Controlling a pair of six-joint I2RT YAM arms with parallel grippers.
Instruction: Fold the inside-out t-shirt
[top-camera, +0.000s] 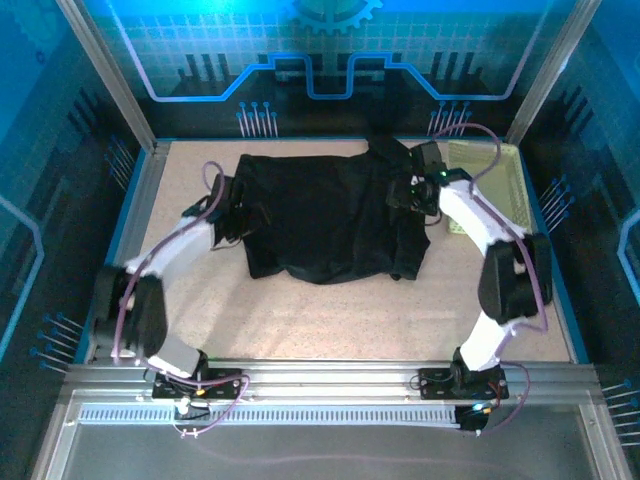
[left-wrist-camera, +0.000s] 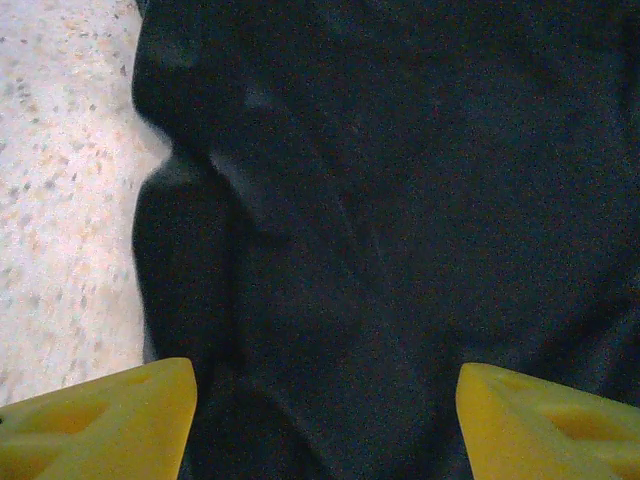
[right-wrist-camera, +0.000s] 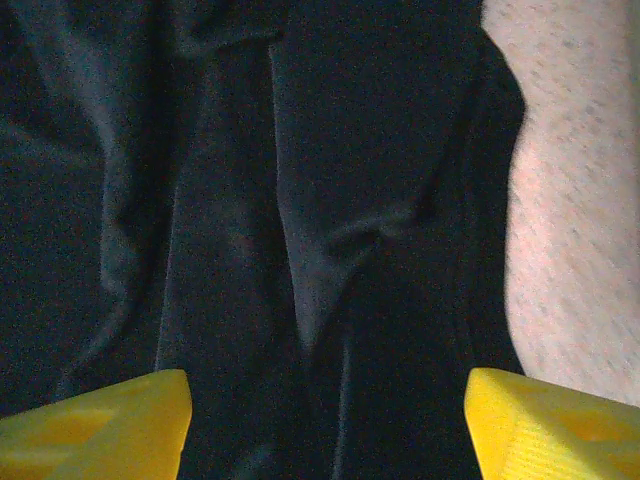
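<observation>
Both hands stand wide open, holding nothing: our left hand (left-wrist-camera: 325, 420) over the left edge of the black t-shirt (top-camera: 320, 215), our right hand (right-wrist-camera: 328, 420) over its right edge, likely placed to pinch opposite sides. It lies rumpled on the bench (top-camera: 330, 320), near the basket (top-camera: 500, 165).

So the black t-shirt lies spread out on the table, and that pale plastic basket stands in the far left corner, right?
Not quite. The pale yellow-green basket stands in the far right corner, as the top external view shows. The black t-shirt does lie spread out on the table.
</observation>
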